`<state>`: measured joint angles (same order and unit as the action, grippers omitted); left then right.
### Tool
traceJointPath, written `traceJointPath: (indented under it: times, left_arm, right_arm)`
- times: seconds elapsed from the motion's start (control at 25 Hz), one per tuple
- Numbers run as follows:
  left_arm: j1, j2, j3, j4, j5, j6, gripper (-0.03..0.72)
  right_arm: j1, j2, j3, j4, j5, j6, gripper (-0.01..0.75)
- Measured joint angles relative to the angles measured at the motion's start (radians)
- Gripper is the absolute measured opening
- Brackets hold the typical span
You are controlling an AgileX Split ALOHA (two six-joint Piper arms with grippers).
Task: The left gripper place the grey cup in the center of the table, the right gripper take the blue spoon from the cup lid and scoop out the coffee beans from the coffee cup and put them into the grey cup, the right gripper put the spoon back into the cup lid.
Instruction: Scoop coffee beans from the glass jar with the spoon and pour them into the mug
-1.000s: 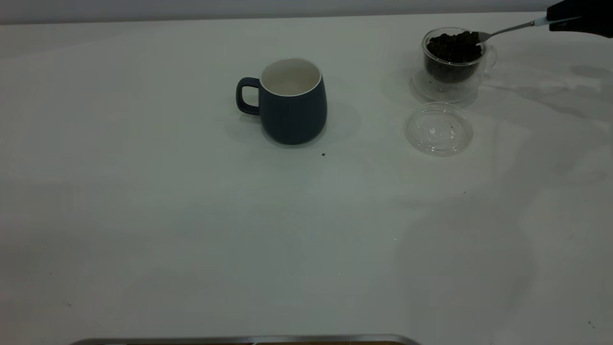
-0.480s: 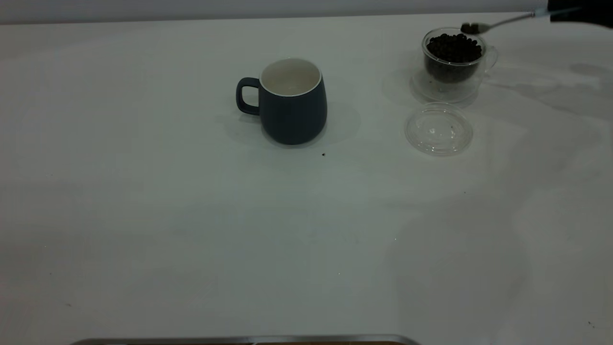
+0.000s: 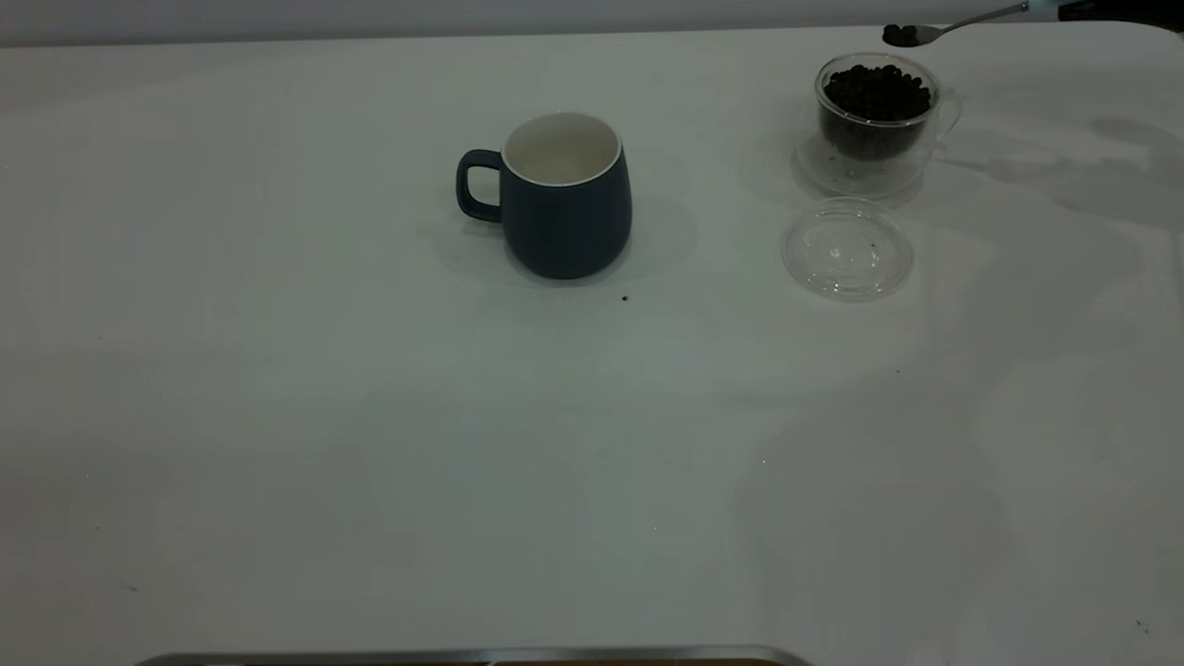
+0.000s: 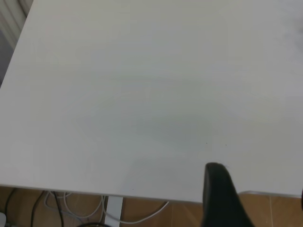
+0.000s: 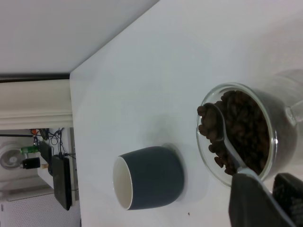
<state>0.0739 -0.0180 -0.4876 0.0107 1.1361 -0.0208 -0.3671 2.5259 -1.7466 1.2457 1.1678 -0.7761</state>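
White counter [image 3: 370,444]; grey cup [image 3: 562,196] upright mid-counter, well left of coffee cup [image 3: 876,116]. Cup lid [image 3: 847,248] just in front of coffee cup. Right gripper [image 5: 265,189] jaws clamped on blue spoon [image 3: 943,31], bean-loaded bowl above coffee cup's rim. Left gripper [image 4: 222,198]: jaws can't tell.

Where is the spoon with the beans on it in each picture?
Exterior view: the spoon is at the top right, its bowl of beans just above the coffee cup.
Left wrist view: not in it.
Right wrist view: the spoon hangs over the coffee cup.
Shared landmark: the grey cup.
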Motion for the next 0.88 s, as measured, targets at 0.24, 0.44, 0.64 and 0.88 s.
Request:
traceJointPath:
  times: [0.24,0.44,0.64,0.88]
  left_arm:
    - [0.0,0.0,0.0,0.0,0.0,0.0,0.474]
    - [0.0,0.0,0.0,0.0,0.0,0.001,0.474]
    - [0.001,0.0,0.0,0.0,0.0,0.002,0.474]
    - [0.001,0.0,0.0,0.0,0.0,0.002,0.474]
  right_arm:
    - [0.019,0.0,0.0,0.001,0.0,0.006,0.1]
    - [0.06,0.0,0.0,0.01,0.0,0.006,0.1]
    - [0.106,0.0,0.0,0.026,0.0,0.006,0.1]
    - [0.171,0.0,0.0,0.045,0.0,0.005,0.1]
